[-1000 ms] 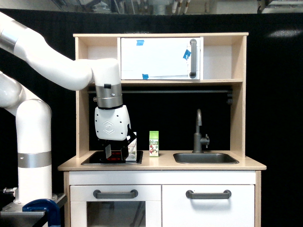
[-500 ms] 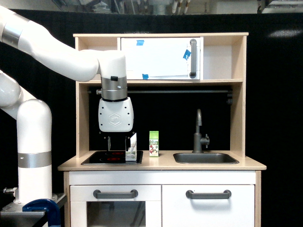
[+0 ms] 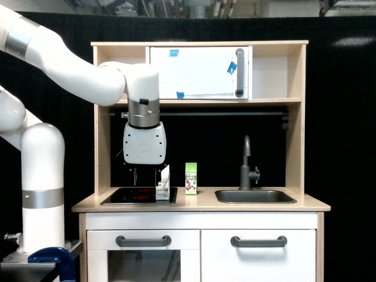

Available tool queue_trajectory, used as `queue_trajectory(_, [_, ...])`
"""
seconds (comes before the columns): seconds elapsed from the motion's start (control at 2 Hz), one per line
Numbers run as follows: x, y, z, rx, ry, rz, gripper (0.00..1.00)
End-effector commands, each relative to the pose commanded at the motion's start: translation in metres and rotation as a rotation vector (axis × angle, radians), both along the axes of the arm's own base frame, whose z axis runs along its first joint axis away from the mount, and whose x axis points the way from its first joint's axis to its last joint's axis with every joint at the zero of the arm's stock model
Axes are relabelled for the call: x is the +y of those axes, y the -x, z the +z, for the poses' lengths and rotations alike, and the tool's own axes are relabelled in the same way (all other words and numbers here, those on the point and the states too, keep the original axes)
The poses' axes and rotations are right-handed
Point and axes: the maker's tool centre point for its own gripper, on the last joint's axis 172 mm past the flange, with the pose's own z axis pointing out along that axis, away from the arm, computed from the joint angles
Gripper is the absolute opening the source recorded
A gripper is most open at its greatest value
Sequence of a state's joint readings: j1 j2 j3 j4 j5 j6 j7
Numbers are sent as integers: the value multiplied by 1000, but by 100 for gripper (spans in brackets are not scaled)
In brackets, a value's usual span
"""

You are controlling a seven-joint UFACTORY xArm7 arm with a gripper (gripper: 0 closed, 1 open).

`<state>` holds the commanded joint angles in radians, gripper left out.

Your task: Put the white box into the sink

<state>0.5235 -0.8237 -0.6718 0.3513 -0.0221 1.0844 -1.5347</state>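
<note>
Standing on the stovetop (image 3: 117, 200), the white box (image 3: 164, 183) touches the parted gripper (image 3: 147, 176).

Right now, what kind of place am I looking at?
Probably a robot test setup built round a toy play kitchen: a wooden counter with a sink, a stovetop with red rings, and a white robot arm against black curtains.

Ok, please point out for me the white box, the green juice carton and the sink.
white box (image 3: 164, 181): exterior view, on its white upper front.
green juice carton (image 3: 191, 178): exterior view, on the middle of its front face.
sink (image 3: 255, 197): exterior view, on its dark grey basin.
</note>
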Motion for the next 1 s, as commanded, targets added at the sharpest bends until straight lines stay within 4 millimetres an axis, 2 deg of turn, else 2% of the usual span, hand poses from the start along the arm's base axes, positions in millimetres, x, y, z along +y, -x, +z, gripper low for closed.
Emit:
queue_trajectory(0.5, [20,-5,-3,15,-35,-18,100])
queue_trajectory(1.0, [71,-14,0,15,-35,-18,100])
